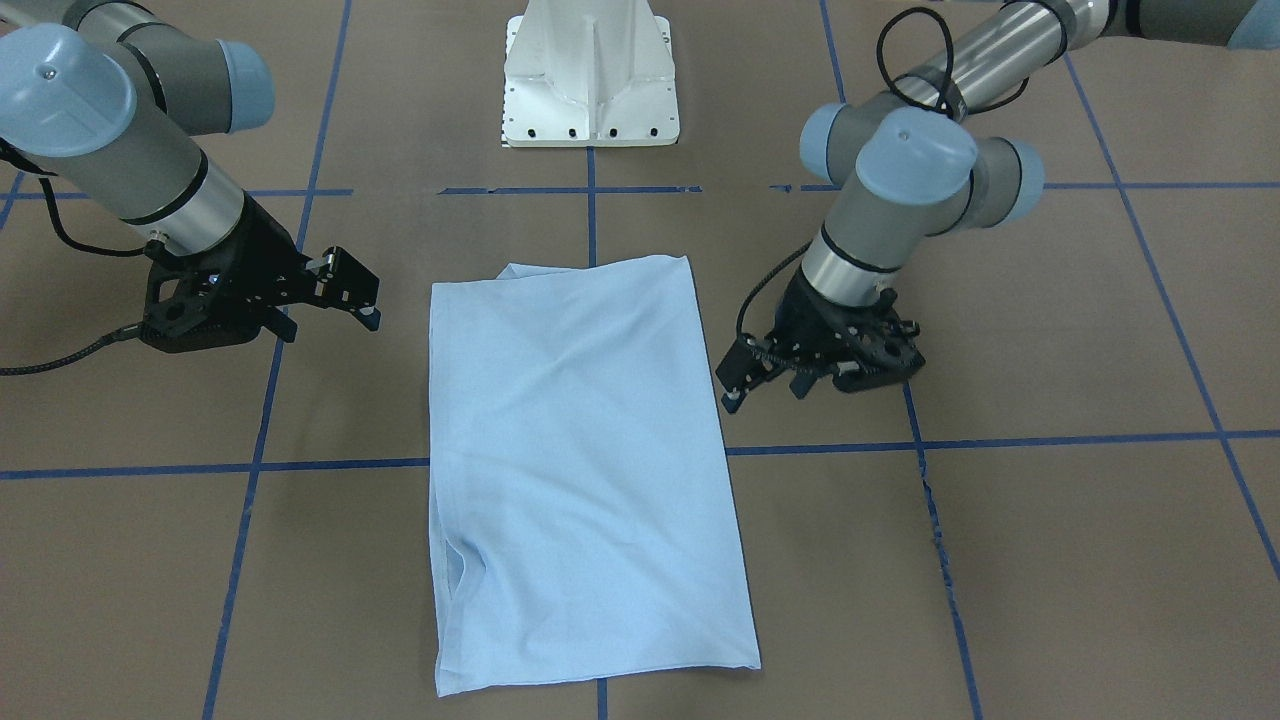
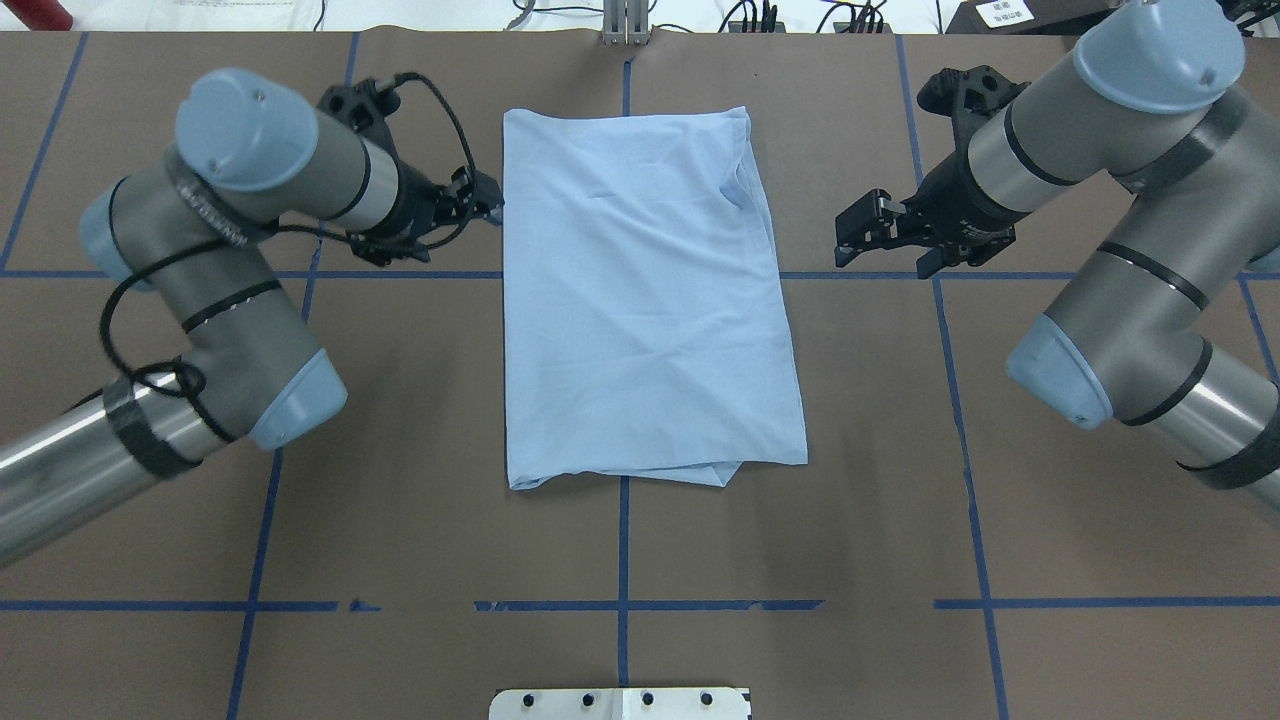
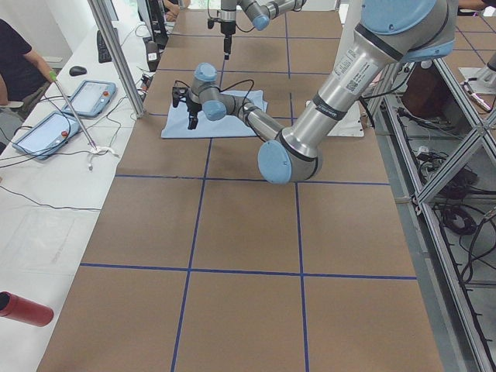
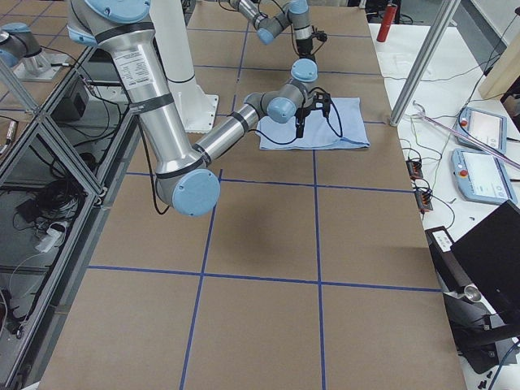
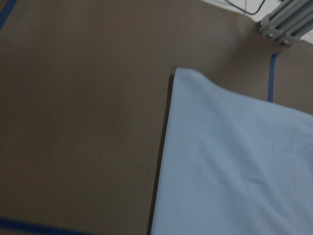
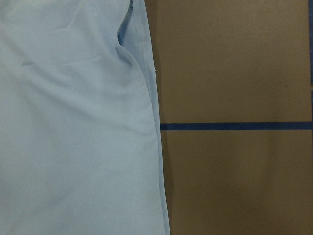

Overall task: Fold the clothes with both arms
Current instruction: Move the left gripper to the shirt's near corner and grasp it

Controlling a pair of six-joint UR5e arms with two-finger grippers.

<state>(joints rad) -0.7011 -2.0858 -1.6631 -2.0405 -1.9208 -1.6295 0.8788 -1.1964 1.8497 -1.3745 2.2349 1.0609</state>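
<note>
Left arm (image 2: 240, 250) comes in bent at the elbow, wrist angled down toward the table (image 2: 400, 450). Left tool (image 1: 765, 395) is open and holds nothing. One finger sits just beside the T-shirt's left long edge, toward the far end. The fingertips don't touch the table. The left wrist view shows only a far corner of the shirt, bare brown table and a bit of aluminium profile (image 5: 288, 24); no fingers in frame.

T-shirt (image 2: 645, 300) lies flat mid-table between the two tools, folded into a long narrow rectangle running away from the robot. Plain light blue side is up, no print visible. A sleeve fold (image 2: 742, 185) shows at the far right corner, and an under-layer pokes out slightly at the near edge. The blue tape grid (image 2: 620, 605) runs under the shirt. The white pedestal base (image 1: 590, 80) is on the robot's side of it.

Right tool (image 2: 884, 262) is open too, with nothing in it. It is level with the shirt's near half but apart from its right edge, with a strip of bare table between. The right wrist view looks straight down on that edge and the sleeve fold. Right arm (image 2: 1120, 290) is folded back to the right.
</note>
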